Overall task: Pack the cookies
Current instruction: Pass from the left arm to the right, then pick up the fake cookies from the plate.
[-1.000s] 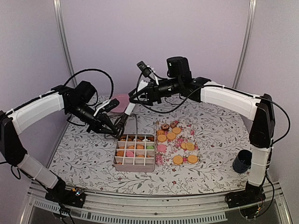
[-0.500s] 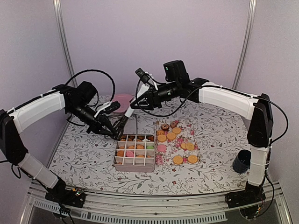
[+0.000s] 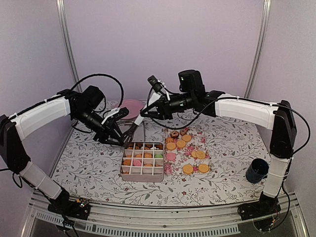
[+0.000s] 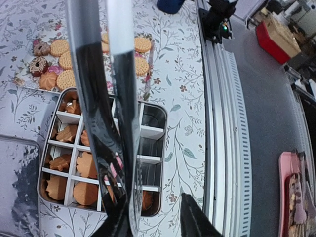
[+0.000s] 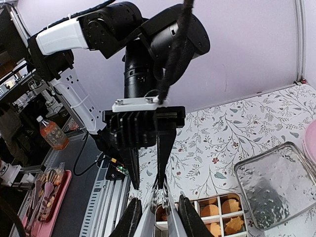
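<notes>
The floral worktop (image 3: pixel 222 143) fills the lower half of the top view. At its centre sits a divided box (image 3: pixel 142 162), its cells partly filled with cookies (image 3: pixel 148 155); more lie loose to its right. Both pincers meet above the box's upper edge: the left pincer (image 3: pixel 129 133) is empty and the right pincer (image 3: pixel 144 111) is clamped on a long strip (image 4: pixel 111 98).

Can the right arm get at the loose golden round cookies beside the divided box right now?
Probably yes: the golden round cookies lie uncovered on its side, nothing above them. The right gripper, though, holds long metal tongs beyond the divided box, by the left gripper.
</notes>
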